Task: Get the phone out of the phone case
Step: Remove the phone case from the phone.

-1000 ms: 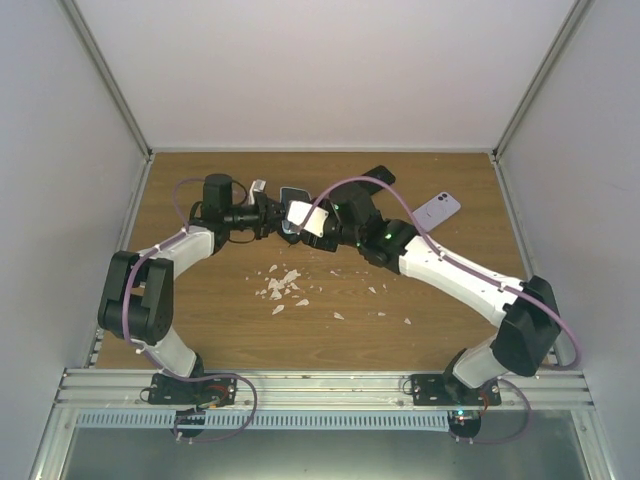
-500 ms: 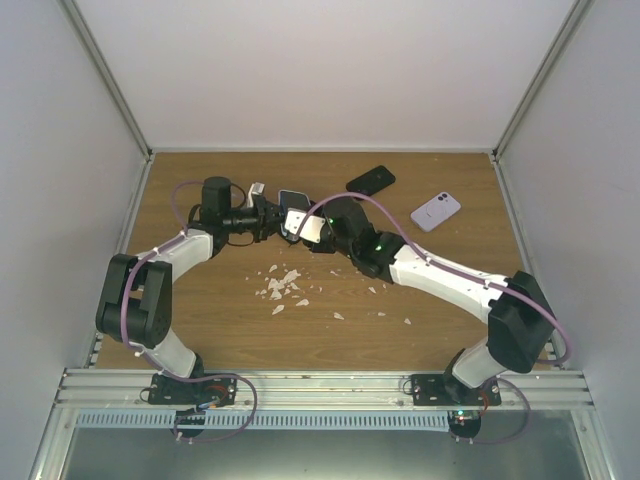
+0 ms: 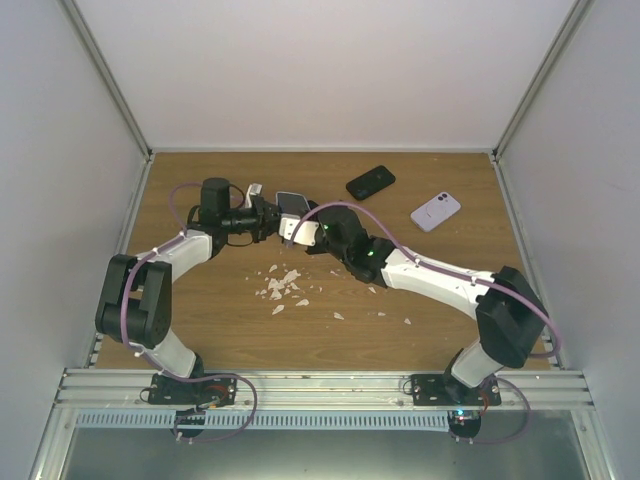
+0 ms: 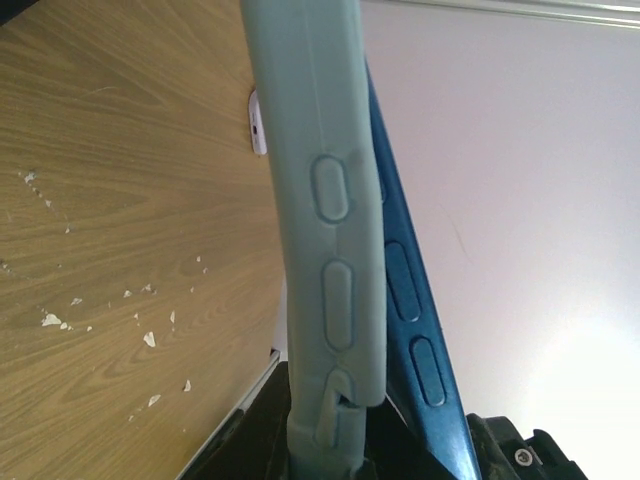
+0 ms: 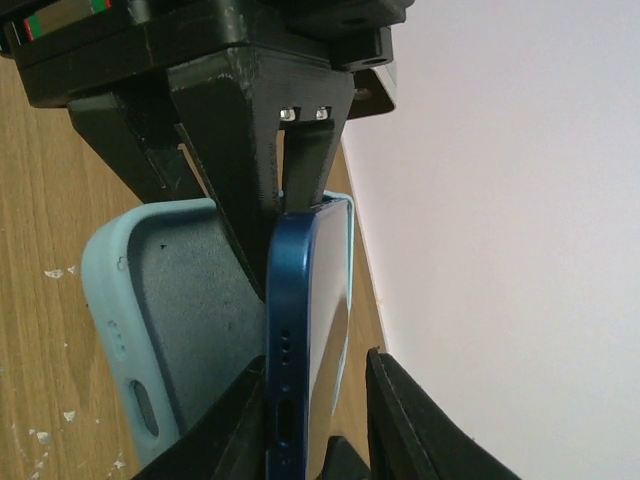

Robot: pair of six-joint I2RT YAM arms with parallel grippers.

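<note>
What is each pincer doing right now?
Left pincer: closed on the light blue phone case.
Right pincer: open, straddling the blue phone, not clamped.

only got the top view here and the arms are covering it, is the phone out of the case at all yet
Observer: Partly. In the right wrist view the phone stands edge-on with its port end bare, and the case shows its dark lining beside it.
Operator: anything pinching that end
Observer: The right tool has a finger on either side of it. I can't tell whether they press on it.
Operator: what about the long sides
Observer: In the left wrist view the case wall is bowed away from the phone, so the phone's own side buttons show.
</note>
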